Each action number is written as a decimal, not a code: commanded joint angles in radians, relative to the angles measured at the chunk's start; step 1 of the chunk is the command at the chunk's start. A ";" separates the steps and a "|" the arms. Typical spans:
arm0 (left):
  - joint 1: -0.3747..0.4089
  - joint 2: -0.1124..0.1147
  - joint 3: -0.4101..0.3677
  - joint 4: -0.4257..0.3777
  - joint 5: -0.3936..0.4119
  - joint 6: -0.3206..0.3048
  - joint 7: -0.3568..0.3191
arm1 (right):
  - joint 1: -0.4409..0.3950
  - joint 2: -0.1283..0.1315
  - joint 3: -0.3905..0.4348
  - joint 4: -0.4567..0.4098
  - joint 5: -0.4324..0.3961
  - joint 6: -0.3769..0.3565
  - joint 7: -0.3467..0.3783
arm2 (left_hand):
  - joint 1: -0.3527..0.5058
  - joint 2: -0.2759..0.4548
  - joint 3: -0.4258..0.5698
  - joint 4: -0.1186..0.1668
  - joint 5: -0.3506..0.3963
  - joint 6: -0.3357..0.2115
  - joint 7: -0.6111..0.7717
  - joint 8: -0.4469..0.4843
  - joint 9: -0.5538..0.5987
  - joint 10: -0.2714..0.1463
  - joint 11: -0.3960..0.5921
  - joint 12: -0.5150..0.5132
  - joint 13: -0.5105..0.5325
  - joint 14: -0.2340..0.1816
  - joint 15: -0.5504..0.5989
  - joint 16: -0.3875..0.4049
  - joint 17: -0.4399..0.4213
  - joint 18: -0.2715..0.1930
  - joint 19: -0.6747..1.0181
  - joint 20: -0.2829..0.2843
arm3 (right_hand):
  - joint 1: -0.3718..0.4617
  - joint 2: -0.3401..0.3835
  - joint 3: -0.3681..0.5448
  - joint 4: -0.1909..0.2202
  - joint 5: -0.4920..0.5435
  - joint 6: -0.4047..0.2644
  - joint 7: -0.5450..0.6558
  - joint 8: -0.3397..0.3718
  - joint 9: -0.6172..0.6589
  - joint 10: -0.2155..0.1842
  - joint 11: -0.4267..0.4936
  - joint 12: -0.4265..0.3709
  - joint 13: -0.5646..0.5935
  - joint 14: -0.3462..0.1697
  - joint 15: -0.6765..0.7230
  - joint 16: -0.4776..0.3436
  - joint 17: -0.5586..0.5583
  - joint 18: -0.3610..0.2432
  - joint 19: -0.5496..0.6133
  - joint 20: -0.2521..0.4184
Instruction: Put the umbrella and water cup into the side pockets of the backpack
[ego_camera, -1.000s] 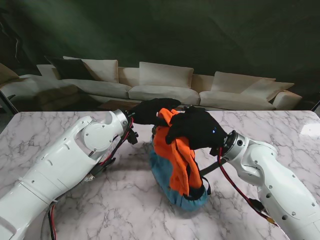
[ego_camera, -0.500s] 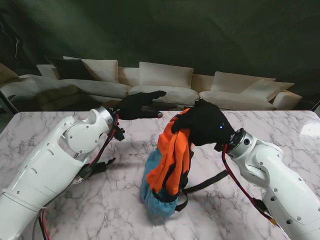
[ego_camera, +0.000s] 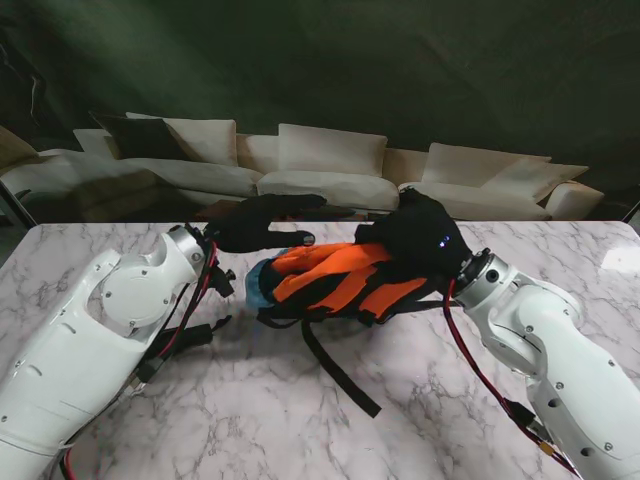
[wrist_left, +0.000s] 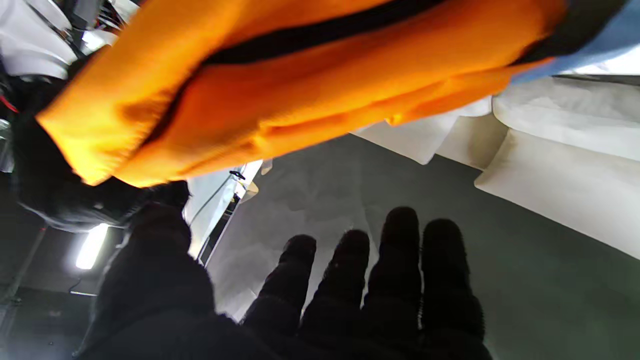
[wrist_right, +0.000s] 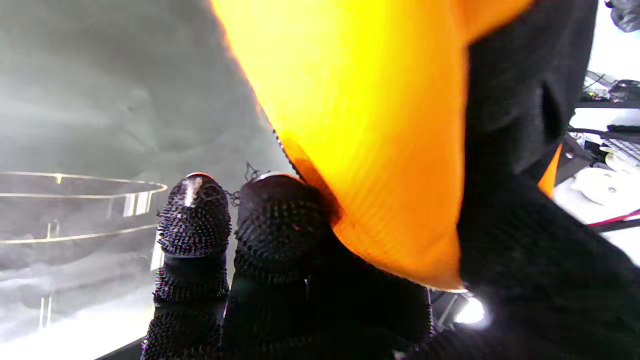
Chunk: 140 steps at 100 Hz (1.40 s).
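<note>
Table: marble, bare where I can see it but for the black folded umbrella by my left forearm — no cup visible in any view.
Backpack: orange and blue, lying nearly level, its blue end towards my left; held up at its right end, whether the rest touches the table I cannot tell. A black strap trails onto the table, nearer to me.
Step, as I judge it: positioning the pack so a side pocket faces up and open. Best done by setting it down gently, keeping the strap clear of the pocket mouth, and steadying the blue end.
Right hand: clenched on the pack's orange fabric; in the wrist view its fingertips press the cloth.
Left hand: released — fingers spread, holding nothing, just beside the pack's far-left end.
</note>
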 joint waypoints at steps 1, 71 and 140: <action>0.006 0.012 -0.002 -0.003 0.002 -0.020 -0.029 | 0.015 -0.001 -0.004 0.000 0.001 0.009 0.014 | -0.074 -0.026 -0.024 -0.026 -0.087 0.007 -0.041 -0.024 -0.126 0.016 -0.053 -0.038 -0.073 0.008 -0.052 -0.032 -0.040 0.008 -0.070 -0.036 | 0.037 0.072 0.035 -0.023 0.040 -0.057 0.031 0.015 0.139 0.057 0.226 0.075 0.036 0.006 0.016 0.008 0.005 0.036 0.029 -0.001; -0.077 0.021 0.124 0.062 0.010 -0.075 -0.073 | 0.071 -0.006 -0.063 0.044 0.043 0.063 0.099 | -0.175 -0.308 -0.009 -0.027 -0.278 0.107 -0.119 -0.245 -0.407 0.065 -0.089 -0.160 -0.221 0.011 -0.098 -0.134 -0.059 -0.036 -0.246 -0.090 | 0.044 0.083 0.026 -0.028 0.038 -0.051 0.017 0.029 0.125 0.053 0.209 0.073 0.025 0.015 0.006 -0.006 -0.006 0.041 0.026 -0.008; -0.115 -0.043 0.230 0.129 0.064 0.101 0.122 | -0.064 -0.022 0.016 -0.049 0.170 0.009 0.179 | 0.546 -0.146 0.127 0.012 0.357 -0.082 0.546 0.194 0.540 -0.067 0.305 0.052 0.585 -0.154 0.271 0.000 0.540 -0.079 0.421 -0.074 | -0.308 0.257 -0.264 0.138 -0.389 0.124 -0.502 0.241 -0.668 0.153 -0.383 -0.289 -0.561 0.112 -0.824 -0.289 -0.321 0.080 -0.279 -0.067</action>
